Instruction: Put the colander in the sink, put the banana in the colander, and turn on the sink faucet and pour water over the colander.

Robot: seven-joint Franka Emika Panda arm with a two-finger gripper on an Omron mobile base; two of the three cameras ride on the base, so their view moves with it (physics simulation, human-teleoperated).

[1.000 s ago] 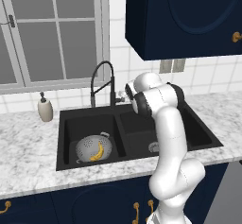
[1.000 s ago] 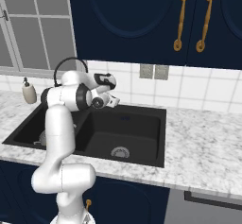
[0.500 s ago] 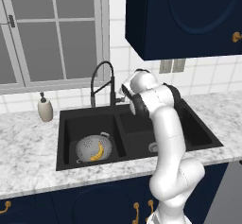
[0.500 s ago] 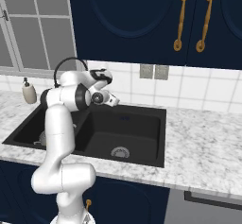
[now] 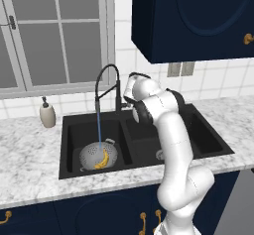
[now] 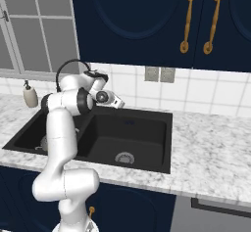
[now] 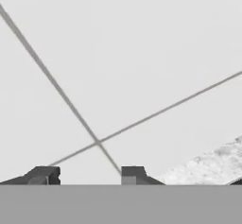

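Silver-grey colander with the banana sits in the sink's left basin under the water. Well to its right, the gripper faces the wall tiles beside the faucet, jaws slightly parted, grasping nothing.

- My left base view looks forward and down from behind the arm's left.
- The right base view mirrors it; both share the sink.
- My hand view faces the tiles closely.
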